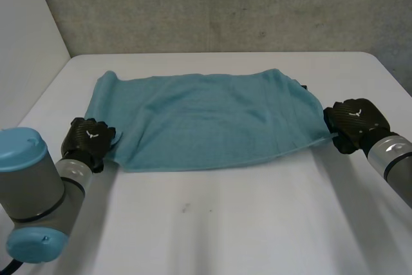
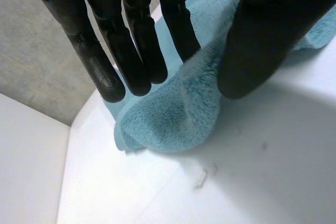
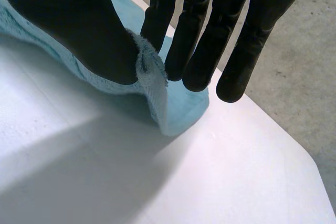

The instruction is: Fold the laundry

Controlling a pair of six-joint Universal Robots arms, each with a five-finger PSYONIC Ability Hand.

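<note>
A teal towel (image 1: 206, 120) lies spread flat across the middle of the white table (image 1: 225, 223). My left hand (image 1: 89, 138) is at its near left corner. In the left wrist view that corner (image 2: 173, 119) rises between the thumb (image 2: 262, 40) and the straight fingers (image 2: 136, 51), which pinch it loosely, and its tip rests on the table. My right hand (image 1: 354, 120) is at the near right corner. In the right wrist view the thumb (image 3: 79, 30) presses the towel's edge (image 3: 152, 72) against the fingers (image 3: 205, 40), lifting it slightly off the table.
A grey concrete wall (image 1: 225, 4) stands behind the table's far edge, and a white panel (image 1: 26, 30) rises on the left. Bare tabletop stretches in front of the towel toward me.
</note>
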